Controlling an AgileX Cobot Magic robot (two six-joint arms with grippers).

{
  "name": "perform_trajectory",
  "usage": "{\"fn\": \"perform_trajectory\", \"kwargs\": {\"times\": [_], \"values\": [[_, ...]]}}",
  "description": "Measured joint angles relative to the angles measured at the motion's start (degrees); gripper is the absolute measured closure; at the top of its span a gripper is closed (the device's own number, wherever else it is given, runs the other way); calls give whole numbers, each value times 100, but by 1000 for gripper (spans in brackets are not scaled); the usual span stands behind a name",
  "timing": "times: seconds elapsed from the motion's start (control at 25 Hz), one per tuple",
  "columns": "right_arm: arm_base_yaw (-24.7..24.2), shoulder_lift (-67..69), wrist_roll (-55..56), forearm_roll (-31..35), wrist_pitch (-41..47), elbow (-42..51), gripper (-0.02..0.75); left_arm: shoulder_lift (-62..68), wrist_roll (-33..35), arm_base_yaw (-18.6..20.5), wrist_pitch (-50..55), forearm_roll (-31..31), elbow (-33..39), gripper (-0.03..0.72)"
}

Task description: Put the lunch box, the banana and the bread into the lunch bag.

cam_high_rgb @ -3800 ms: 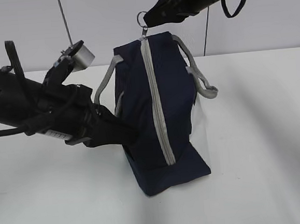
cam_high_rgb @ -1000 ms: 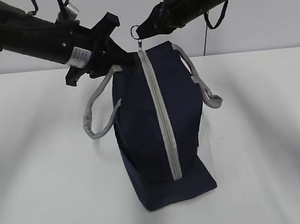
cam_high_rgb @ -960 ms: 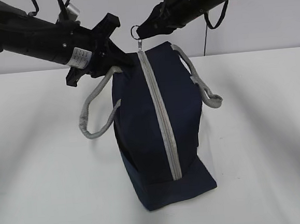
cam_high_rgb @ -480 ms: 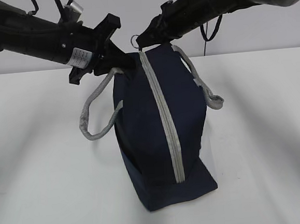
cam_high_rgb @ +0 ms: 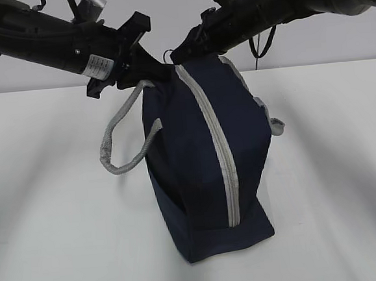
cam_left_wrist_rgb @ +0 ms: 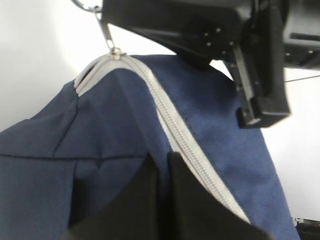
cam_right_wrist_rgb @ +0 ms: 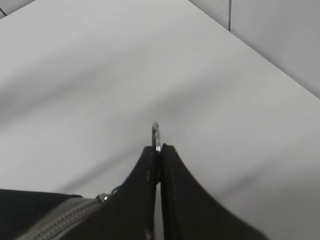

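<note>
The navy lunch bag (cam_high_rgb: 189, 153) stands upright on the white table, its grey zipper (cam_high_rgb: 218, 151) done up along its whole length. My left gripper (cam_high_rgb: 151, 66) is shut on the fabric at the bag's top left corner; in the left wrist view its tips (cam_left_wrist_rgb: 162, 159) pinch a navy fold beside the zipper (cam_left_wrist_rgb: 185, 145). My right gripper (cam_high_rgb: 176, 54) is shut on the metal ring pull (cam_right_wrist_rgb: 156, 132) at the zipper's top end, and the ring sticks out past its fingertips (cam_right_wrist_rgb: 159, 148). The lunch box, the banana and the bread are out of view.
A grey strap handle (cam_high_rgb: 113, 143) droops in a loop on the bag's left, and another (cam_high_rgb: 275, 126) hangs behind its right side. White table (cam_high_rgb: 59, 242) surrounds the bag, with a pale wall behind.
The left gripper has shut on the bag's top corner. The right gripper has come down and closer with the ring pull, and the bag has bulged and leaned a little to the right.
</note>
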Motion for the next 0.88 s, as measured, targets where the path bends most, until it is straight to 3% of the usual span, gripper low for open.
{"fn": "perform_trajectory", "kwargs": {"times": [0.36,0.88], "values": [[-100,4,93,-223,228,-10,753,-105,139,0,12,37,-7,681],[-159,4,360,-1129,684,-40,753,-292,322,-29,-13,135,-13,683]]}}
